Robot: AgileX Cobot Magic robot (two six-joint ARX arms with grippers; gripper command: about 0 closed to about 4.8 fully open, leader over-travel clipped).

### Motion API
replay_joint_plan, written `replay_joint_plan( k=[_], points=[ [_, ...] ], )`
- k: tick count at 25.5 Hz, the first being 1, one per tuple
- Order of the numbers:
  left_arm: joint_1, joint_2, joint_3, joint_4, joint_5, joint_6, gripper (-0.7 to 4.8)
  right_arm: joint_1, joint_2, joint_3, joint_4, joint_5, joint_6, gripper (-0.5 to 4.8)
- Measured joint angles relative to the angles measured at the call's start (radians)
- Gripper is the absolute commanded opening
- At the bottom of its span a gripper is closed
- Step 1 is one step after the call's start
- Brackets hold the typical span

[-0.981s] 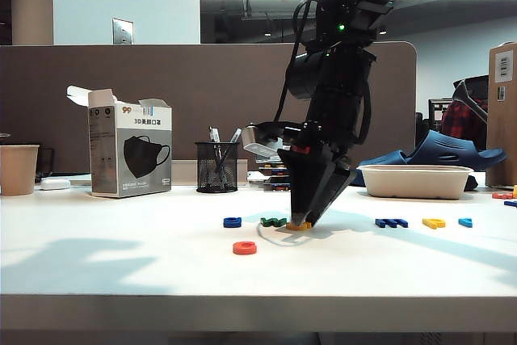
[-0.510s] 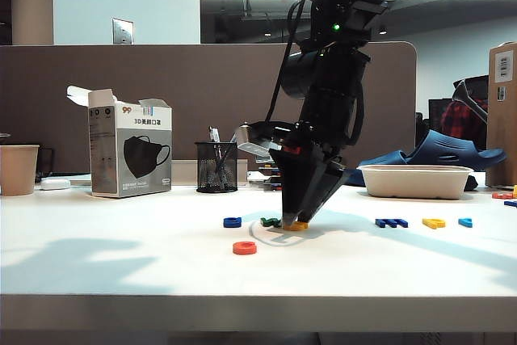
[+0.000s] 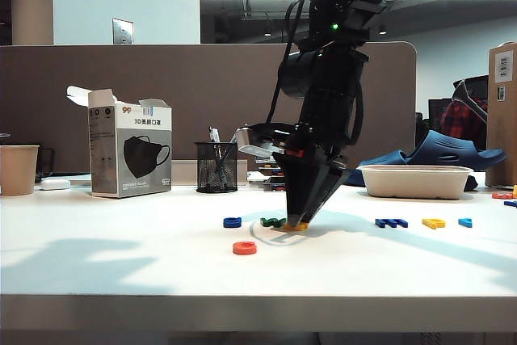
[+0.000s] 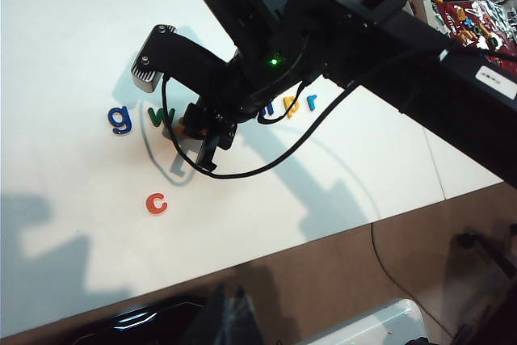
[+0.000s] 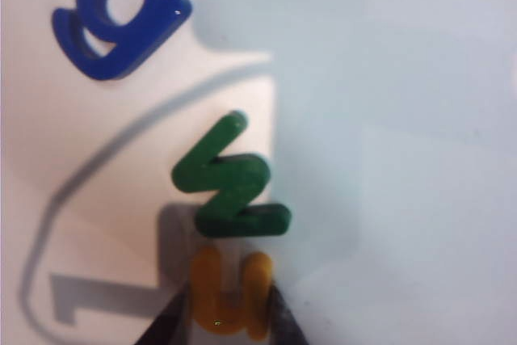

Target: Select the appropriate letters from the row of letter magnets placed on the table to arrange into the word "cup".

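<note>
While the right gripper [image 5: 228, 321] is pressing down at the white matte surface [image 3: 121, 264], its jaws are narrowing around the small yellow plastic "u" magnet [image 5: 229, 295] — they are flanking it closer than a second ago, one black tip on each side, though whether they are gripping firmly yet is hard to say. That closing suggests the second letter of "cup" is being taken. Lying against the "u" is the green zigzag letter [image 5: 230, 181], with the blue "g" [image 5: 119, 14] beyond it. The red-orange rounded "c" [image 3: 244, 248] is already lying apart, in front of the row; the other yellow letter [image 3: 434, 223], probably the "p", is waiting well to the right among blue ones. The left gripper is showing only as a dark blur at the bottom edge of its own view — its camera is only looking down from afar. The fingertips are cut off in the right wrist view.
</note>
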Motion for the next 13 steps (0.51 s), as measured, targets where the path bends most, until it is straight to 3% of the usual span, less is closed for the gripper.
replay_joint_plan(
  k=[13],
  points=[
    [0.0,0.0,0.0,0.0,0.0,0.0,-0.05,0.001,0.0,0.0,0.001,0.005,0.007,1.03]
  ],
)
